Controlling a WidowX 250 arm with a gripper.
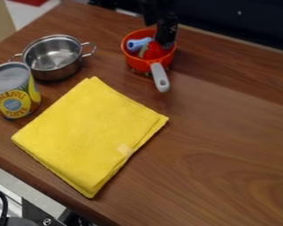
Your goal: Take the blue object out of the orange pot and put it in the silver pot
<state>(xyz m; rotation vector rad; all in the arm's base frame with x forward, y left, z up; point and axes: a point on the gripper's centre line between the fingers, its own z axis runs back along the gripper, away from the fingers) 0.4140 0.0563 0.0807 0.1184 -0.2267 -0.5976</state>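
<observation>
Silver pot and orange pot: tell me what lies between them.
In the camera view, bare brown tabletop lies between the silver pot and the orange pot; the top corner of the yellow cloth is just below that stretch.

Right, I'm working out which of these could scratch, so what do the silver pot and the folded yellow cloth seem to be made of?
The silver pot looks like polished metal, probably stainless steel: its walls are shiny, with bright reflections inside. The yellow cloth looks like soft, matte fabric, its stacked layers showing at the edges; whether cotton or microfibre, I can't tell.
</observation>
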